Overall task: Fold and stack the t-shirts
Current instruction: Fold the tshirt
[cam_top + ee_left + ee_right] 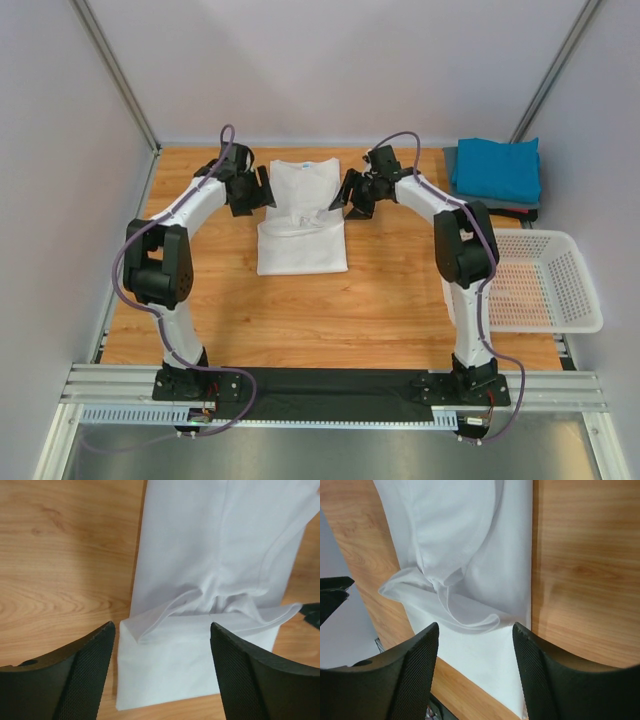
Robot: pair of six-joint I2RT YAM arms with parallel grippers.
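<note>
A white t-shirt (302,215) lies flat on the wooden table, sides folded in, with a loose fold across its middle; it also shows in the left wrist view (215,555) and the right wrist view (470,540). My left gripper (262,190) is open and empty at the shirt's left edge (162,645). My right gripper (345,195) is open and empty at the shirt's right edge (476,652). A folded teal blue t-shirt (497,167) lies on a dark grey one (520,210) at the far right.
A white plastic mesh basket (545,282) stands at the right edge of the table. Grey walls with metal posts close the table on the left, back and right. A black rail (330,385) with both arm bases runs along the near edge.
</note>
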